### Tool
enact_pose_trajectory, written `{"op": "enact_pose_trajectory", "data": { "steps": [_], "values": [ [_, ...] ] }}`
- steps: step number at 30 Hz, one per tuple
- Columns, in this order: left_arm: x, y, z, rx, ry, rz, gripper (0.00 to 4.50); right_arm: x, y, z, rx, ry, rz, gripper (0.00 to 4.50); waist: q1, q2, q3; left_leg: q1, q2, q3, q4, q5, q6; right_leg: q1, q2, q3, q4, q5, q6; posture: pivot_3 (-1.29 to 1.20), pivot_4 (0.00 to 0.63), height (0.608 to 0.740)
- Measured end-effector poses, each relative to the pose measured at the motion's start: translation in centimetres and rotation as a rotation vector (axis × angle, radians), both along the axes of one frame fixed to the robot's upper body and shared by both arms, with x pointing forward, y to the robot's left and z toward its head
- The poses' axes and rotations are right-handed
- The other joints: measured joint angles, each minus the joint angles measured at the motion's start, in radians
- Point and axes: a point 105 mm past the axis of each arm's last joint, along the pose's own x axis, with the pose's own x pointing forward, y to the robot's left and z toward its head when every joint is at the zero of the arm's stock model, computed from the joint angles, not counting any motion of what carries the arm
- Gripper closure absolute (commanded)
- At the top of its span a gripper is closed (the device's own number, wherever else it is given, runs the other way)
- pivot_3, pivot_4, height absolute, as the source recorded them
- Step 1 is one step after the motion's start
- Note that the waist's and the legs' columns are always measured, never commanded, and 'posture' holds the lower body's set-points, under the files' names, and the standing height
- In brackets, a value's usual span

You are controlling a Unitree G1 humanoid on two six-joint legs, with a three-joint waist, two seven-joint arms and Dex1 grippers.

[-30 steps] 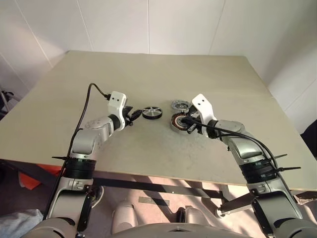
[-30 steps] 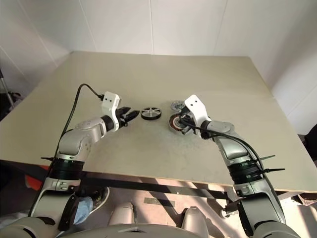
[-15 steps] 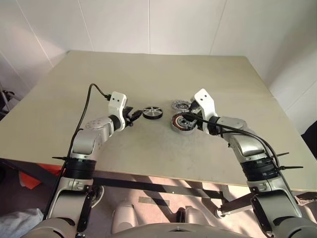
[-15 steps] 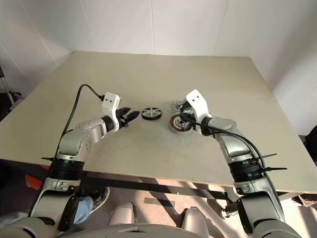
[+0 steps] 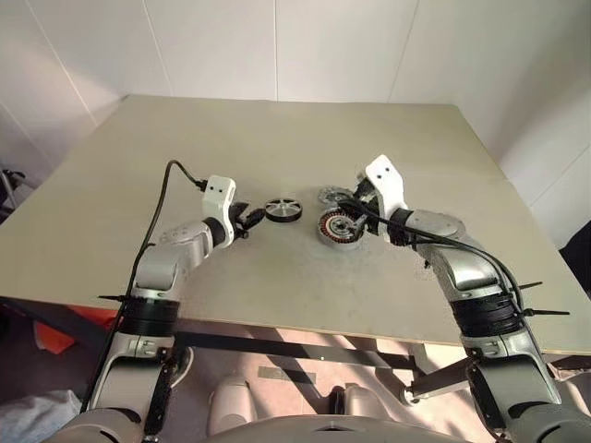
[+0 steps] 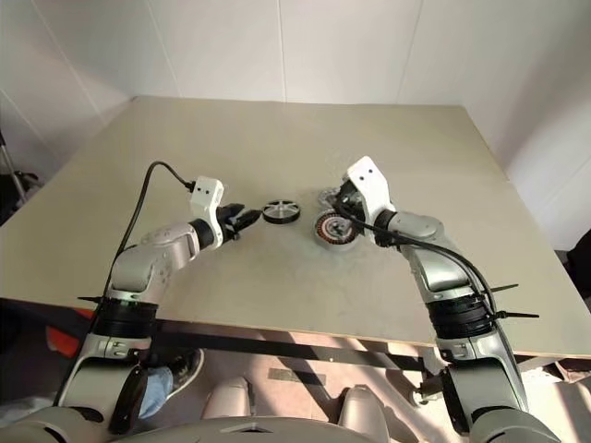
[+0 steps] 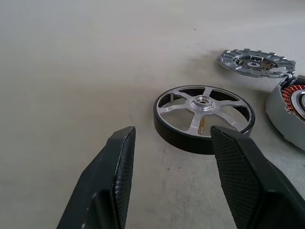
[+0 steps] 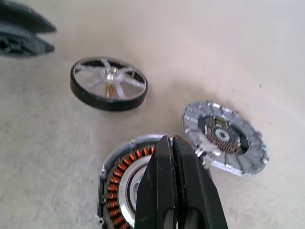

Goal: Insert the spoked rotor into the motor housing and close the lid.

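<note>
Looking like nothing's assembled yet: the spoked rotor [image 7: 204, 117] lies flat on the table [image 5: 277, 138], just beside the motor housing [image 8: 125, 187] and lid [image 8: 223, 137]. Left gripper [image 7: 174, 138] jaws spread before the rotor; right gripper [image 8: 172, 164] jaws pressed together, empty.

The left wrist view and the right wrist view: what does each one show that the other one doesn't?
Left wrist view: the left gripper, jaws open, close to the spoked rotor, touching nothing. Right wrist view: the right gripper, jaws shut and empty, above the motor housing, whose lower part is cut off. Both: rotor, lid, housing and table.
</note>
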Motion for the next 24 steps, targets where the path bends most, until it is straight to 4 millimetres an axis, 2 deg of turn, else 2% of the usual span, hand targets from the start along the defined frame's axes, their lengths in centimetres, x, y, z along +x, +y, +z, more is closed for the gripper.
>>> {"op": "enact_pose_trajectory", "data": {
  "steps": [2, 10, 14, 19, 24],
  "values": [
    [-0.2, -0.2, -0.4, -0.033, 0.031, 0.004, 1.83, 0.0, 0.0, 0.5, 0.004, -0.012, 0.001, 4.47, 0.001, 0.000, 0.000, 0.000, 0.000, 0.000, 0.000, 0.000, 0.000, 0.000, 0.000, 0.000, 0.000, 0.000, 0.000, 0.00, 0.000, 0.740],
    [-0.5, 0.0, -3.1, -0.096, 0.158, 0.066, 1.83, -0.1, -0.3, -0.2, 0.006, 0.020, -0.020, 4.47, 0.001, 0.000, 0.000, 0.000, 0.000, 0.000, 0.000, 0.000, 0.000, 0.000, 0.000, 0.000, 0.000, 0.000, 0.000, 0.00, 0.000, 0.740],
    [-0.6, -0.8, -3.7, -0.171, 0.201, 0.072, 1.83, -0.1, -0.5, -0.4, 0.009, 0.028, -0.030, 4.47, 0.002, 0.000, 0.000, 0.000, 0.000, 0.000, 0.000, 0.000, 0.000, 0.000, 0.000, 0.000, 0.000, 0.000, 0.000, 0.00, 0.000, 0.740],
    [-0.2, -3.0, -3.9, -0.336, 0.239, 0.054, 1.83, -0.1, -0.5, -0.5, 0.009, 0.032, -0.030, 4.47, 0.005, 0.000, 0.000, 0.001, -0.001, 0.000, 0.000, 0.000, 0.000, 0.001, -0.001, 0.000, 0.000, 0.000, 0.000, 0.00, 0.000, 0.740],
    [0.9, -4.3, -4.0, -0.508, 0.282, 0.078, 1.83, -0.1, -0.7, -0.6, 0.006, 0.037, -0.030, 4.47, 0.009, 0.000, 0.000, 0.002, -0.001, 0.000, 0.000, 0.000, 0.001, 0.003, -0.001, 0.000, -0.001, 0.000, 0.000, 0.00, 0.000, 0.740]
  ]
}}
